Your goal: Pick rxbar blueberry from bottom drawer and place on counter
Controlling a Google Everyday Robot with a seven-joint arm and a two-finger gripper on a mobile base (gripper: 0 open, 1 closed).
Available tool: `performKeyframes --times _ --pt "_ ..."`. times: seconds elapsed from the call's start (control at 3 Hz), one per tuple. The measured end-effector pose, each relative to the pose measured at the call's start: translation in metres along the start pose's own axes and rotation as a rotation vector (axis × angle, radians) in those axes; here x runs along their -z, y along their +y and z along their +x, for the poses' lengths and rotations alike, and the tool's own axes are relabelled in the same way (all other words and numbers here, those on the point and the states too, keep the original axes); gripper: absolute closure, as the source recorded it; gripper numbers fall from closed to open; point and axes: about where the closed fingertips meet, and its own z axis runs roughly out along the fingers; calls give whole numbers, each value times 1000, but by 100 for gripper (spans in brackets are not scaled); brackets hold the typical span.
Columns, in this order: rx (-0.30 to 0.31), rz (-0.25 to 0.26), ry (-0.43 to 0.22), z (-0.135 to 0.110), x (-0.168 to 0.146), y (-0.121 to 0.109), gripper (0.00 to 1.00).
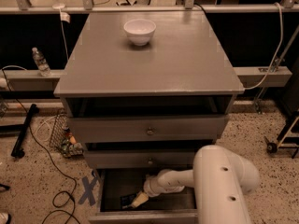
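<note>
A white bowl [139, 31] stands near the bench's [154, 69] back edge. At left, a water bottle [40, 61] stands on a ledge [25, 77], and a wire basket [60, 134] and blue tape cross [88, 190] lie on the floor [37, 195]. The jaws sit low inside the bottom drawer [110, 190].
</note>
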Motion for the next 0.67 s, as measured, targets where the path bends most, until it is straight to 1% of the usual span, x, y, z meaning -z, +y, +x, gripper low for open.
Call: performKeyframes --times 0.33,0.67 --pt "45 -15 42 -2 -19 7 0" --pt "81 -39 86 1 -46 21 0"
